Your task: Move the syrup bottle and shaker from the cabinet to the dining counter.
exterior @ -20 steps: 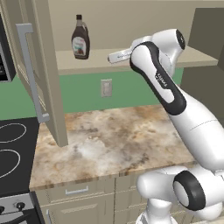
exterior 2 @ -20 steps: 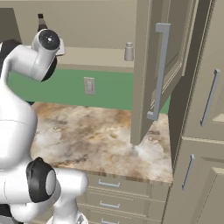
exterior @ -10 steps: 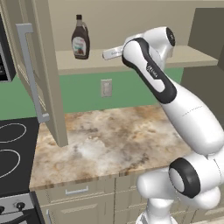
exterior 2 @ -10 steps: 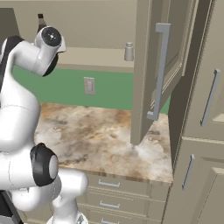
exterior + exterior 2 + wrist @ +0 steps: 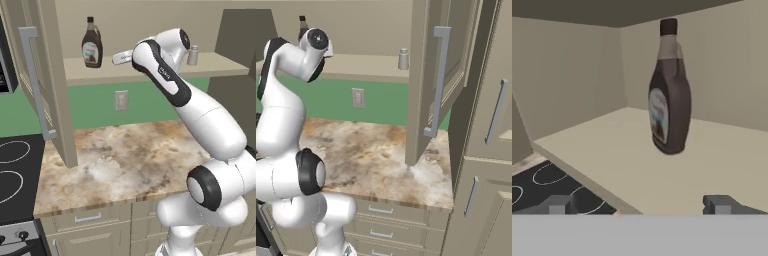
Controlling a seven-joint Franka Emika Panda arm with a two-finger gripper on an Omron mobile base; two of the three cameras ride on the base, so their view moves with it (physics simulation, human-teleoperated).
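The syrup bottle (image 5: 91,47), dark brown with a white label, stands upright at the left of the cabinet shelf (image 5: 150,71). In the hand view the syrup bottle (image 5: 669,95) is ahead and a little to the right, well beyond the fingertips (image 5: 559,204). My gripper (image 5: 115,59) hovers level with the shelf edge, to the right of the bottle, open and empty. The small grey shaker (image 5: 193,55) stands at the right of the shelf, behind my arm; in the right base view the shaker (image 5: 403,59) is near the open door. The dining counter is out of view.
Both cabinet doors hang open: the left door (image 5: 50,80) and the right door (image 5: 428,75) with its bar handle. Below lies the marbled worktop (image 5: 125,155), with a black stove (image 5: 12,170) at its left. Tall cabinets (image 5: 491,125) stand at the right.
The arm has swung the hand a little to the left along the shelf edge, closer to the syrup bottle. The jaws stayed open; bottle and shaker have not moved.
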